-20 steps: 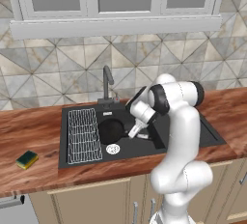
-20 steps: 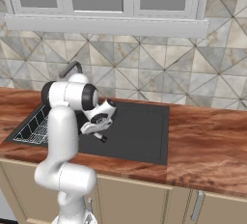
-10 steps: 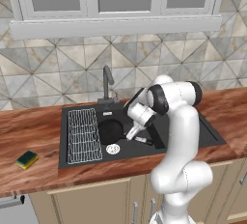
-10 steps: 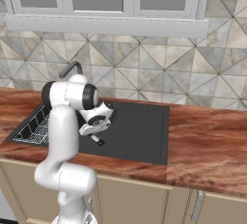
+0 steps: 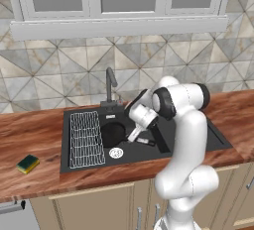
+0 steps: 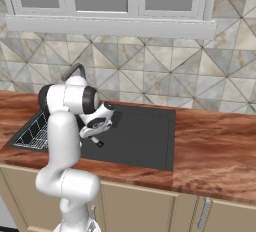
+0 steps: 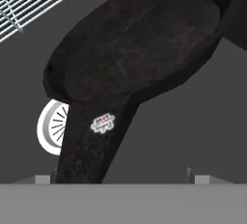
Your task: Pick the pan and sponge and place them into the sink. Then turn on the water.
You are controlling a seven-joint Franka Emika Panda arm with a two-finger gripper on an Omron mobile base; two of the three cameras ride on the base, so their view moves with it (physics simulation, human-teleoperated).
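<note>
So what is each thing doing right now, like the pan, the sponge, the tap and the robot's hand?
pan: lying in the sink, let go.
sponge: on the wooden counter, left of the sink, not yet picked up.
sink: holds the pan and a wire rack.
faucet: off, no water running.
hand: open, just above the pan's handle.
wire rack: lying flat in the sink's left side.

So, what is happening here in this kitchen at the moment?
The robot arm is working over the black sink. The pan lies in the basin, its handle running toward the gripper, whose jaws are open, so the pan looks released. The sponge is on the wooden counter, left of the sink, not yet picked. No water runs from the faucet.
</note>
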